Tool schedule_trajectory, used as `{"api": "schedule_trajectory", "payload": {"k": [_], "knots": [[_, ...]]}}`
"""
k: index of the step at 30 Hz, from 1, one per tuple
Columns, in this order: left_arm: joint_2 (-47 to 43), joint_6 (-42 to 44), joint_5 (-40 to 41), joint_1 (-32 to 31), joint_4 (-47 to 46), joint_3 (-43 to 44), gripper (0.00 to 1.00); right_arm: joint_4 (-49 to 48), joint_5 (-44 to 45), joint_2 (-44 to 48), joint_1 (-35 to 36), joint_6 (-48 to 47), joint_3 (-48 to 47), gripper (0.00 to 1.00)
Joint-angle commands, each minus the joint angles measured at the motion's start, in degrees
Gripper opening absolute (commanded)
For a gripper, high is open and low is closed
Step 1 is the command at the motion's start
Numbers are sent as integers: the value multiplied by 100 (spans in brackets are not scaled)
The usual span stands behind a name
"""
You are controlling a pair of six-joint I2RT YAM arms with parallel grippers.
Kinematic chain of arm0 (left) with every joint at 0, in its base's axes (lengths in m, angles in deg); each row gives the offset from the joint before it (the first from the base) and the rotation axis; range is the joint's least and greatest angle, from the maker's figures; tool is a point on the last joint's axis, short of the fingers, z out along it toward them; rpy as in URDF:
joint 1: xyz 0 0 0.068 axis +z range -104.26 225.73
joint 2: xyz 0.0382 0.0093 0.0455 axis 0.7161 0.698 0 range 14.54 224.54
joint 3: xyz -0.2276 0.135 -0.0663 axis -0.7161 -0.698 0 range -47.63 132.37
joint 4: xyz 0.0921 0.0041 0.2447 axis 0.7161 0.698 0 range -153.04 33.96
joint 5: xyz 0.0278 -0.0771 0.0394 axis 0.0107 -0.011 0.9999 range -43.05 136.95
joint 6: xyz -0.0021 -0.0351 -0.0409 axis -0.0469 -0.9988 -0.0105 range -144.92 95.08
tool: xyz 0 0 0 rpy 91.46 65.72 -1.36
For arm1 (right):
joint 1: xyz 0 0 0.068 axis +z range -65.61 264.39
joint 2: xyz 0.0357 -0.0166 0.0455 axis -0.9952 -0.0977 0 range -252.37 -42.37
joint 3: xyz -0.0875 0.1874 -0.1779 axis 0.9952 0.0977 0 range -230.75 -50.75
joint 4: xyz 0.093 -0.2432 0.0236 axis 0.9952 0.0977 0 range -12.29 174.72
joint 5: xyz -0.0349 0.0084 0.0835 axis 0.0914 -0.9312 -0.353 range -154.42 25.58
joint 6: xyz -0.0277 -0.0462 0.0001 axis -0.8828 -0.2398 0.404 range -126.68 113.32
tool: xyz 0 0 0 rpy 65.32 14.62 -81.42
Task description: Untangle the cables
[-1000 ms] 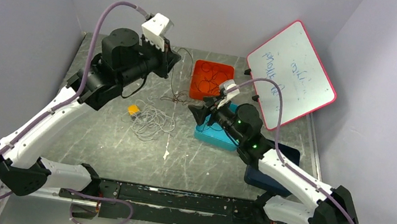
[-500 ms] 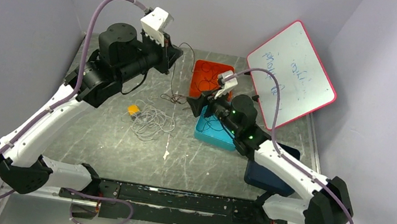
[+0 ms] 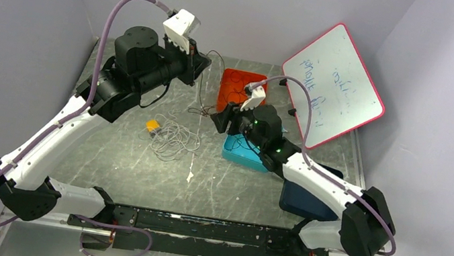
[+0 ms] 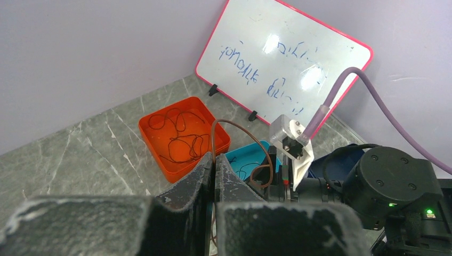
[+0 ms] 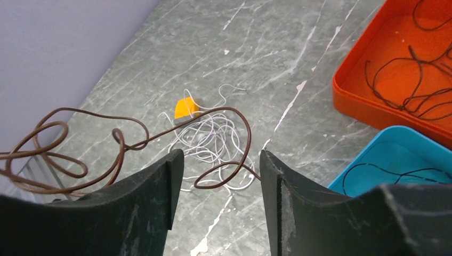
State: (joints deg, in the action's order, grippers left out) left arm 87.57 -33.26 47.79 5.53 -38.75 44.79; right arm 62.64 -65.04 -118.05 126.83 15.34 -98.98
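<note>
left gripper (image 4: 215,169) clamped on the brown cable (image 4: 255,140) above the table (image 5: 298,48); right gripper (image 5: 216,160) gaping wide, brown loop between its fingers; white cables (image 5: 210,136) heaped on bare marble, apart from the orange tray (image 5: 362,109) and blue tray (image 5: 362,154) edges

Pale lilac-grey walls (image 3: 262,11) enclose a grey marbled tabletop (image 3: 136,169) streaked with white, where a red-framed whiteboard (image 3: 336,83) bearing blue writing leans in the far right corner.
</note>
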Motion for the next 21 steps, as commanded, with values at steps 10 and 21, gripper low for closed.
{"api": "schedule_trajectory", "payload": {"k": [10,21], "knots": [[-184,-51,-72,40,-95,44,7,-760,-71,-372,-277,645,144,36],[-501,38,695,83,192,93,7,-642,312,-316,-781,506,197,0]]}}
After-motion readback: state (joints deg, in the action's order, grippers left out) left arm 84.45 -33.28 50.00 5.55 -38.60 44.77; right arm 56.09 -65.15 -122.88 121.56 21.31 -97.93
